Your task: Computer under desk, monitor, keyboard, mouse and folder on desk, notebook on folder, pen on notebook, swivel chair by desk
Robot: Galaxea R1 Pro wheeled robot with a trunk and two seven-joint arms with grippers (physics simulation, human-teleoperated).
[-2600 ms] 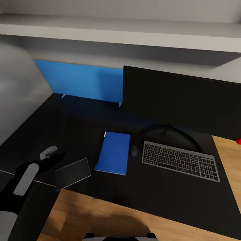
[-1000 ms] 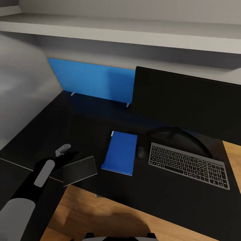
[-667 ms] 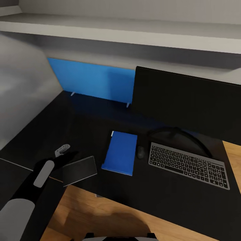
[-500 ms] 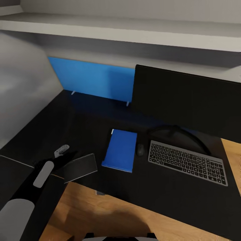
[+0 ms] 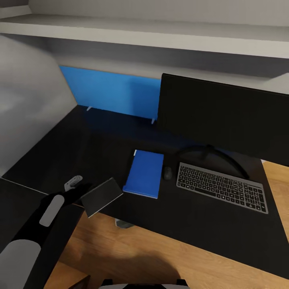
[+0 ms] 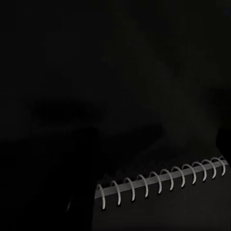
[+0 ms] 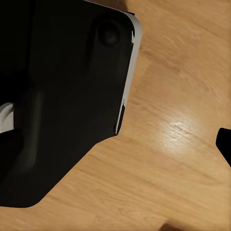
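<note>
- My head camera looks down and forward from above the desk's (image 5: 60, 148) near edge, facing the back wall, far enough to take in the monitor (image 5: 224, 116) and keyboard (image 5: 221, 188).
- My left wrist camera sits very close over the dark desk top, with the notebook (image 6: 163, 202) and its spiral binding close up; the head view shares that notebook (image 5: 102, 196) at the desk's near edge.
- My right wrist camera points down at the wooden floor (image 7: 183, 120), beside my dark base.

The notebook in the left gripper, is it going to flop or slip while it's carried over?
The notebook looks thin and flat, so probably light. It appears held by one edge in the left gripper and tilts, so it may sag or swing. Its spiral binding suggests the covers could hinge open.
</note>
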